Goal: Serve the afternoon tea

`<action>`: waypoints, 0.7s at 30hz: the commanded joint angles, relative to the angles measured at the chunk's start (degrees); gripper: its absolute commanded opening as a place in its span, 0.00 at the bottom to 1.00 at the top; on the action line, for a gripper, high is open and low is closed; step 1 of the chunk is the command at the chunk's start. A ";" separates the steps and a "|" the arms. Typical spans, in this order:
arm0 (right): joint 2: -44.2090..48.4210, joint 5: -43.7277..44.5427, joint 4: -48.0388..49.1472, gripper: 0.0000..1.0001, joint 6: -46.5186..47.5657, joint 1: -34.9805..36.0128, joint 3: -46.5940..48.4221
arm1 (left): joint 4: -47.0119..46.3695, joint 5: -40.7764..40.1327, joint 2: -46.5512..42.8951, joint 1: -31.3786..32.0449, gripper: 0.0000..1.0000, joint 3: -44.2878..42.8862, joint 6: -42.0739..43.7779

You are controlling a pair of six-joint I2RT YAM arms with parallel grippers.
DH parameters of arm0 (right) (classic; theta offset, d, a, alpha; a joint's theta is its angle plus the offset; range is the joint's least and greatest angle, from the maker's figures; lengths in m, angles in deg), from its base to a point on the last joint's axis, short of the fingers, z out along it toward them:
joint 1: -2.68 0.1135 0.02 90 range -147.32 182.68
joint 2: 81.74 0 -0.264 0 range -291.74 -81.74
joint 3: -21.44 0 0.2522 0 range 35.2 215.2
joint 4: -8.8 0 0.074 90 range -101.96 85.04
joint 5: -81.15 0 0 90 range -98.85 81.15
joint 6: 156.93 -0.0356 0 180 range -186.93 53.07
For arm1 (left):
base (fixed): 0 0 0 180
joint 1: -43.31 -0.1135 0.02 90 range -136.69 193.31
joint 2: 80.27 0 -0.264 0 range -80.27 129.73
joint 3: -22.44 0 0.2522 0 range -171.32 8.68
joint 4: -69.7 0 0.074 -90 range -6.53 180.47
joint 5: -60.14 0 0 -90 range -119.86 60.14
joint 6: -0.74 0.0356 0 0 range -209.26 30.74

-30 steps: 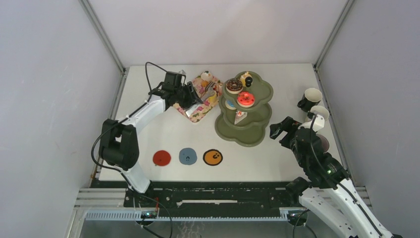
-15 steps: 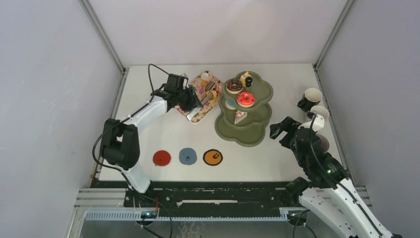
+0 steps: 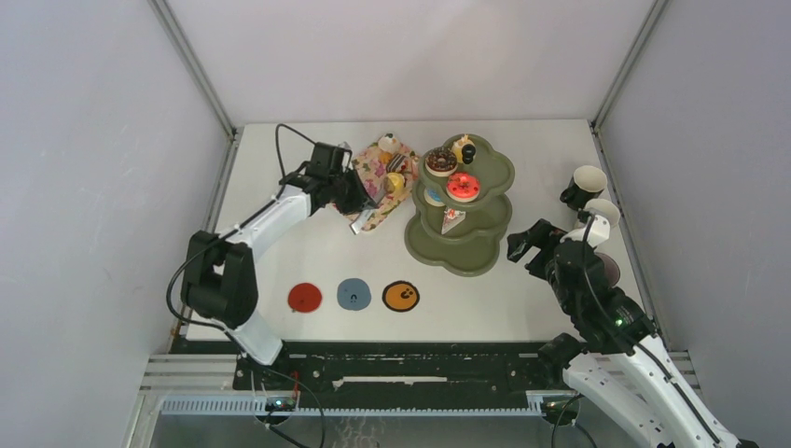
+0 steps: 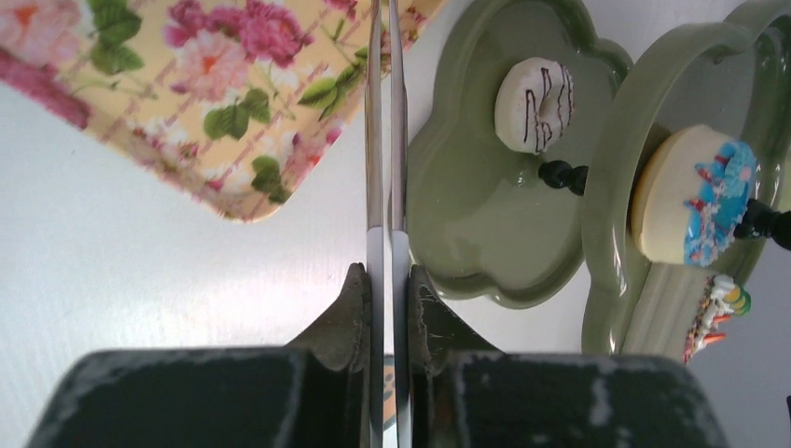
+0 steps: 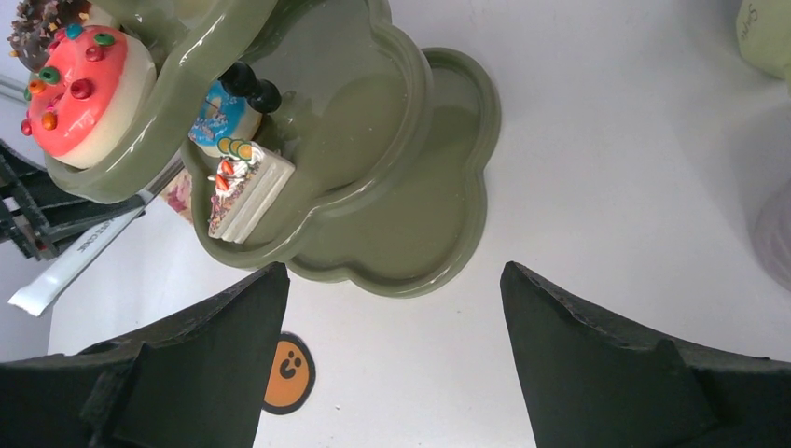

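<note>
Left gripper (image 4: 384, 280) clamps tongs (image 4: 382, 140) reaching over the floral tray (image 4: 187, 112), evidently as serving tool; right gripper (image 5: 394, 275) hangs open beside the stand (image 5: 448, 159).

Top view: fixed high above and behind the arm bases, looking down on the whole table (image 3: 308, 252).
Left wrist view: close and low, facing the floral tray (image 4: 187, 93) at upper left and the green stand (image 4: 476, 233) at right.
Right wrist view: close, looking down on the green stand at upper left.
Shared: the green stand, in all three.
</note>
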 commanded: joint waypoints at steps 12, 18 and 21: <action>0.21 -1.67 4.75 0.92 -1.17 0.69 1.94 | 17.75 -10.95 -27.13 -1.63 0.00 -7.16 14.67; -0.31 -8.02 8.22 0.92 1.32 0.76 4.04 | 19.89 -2.88 -34.24 -1.53 0.00 -14.83 18.15; -0.17 -6.47 6.60 0.92 0.46 0.95 5.54 | 20.43 2.85 -35.34 -0.85 0.00 -17.95 19.03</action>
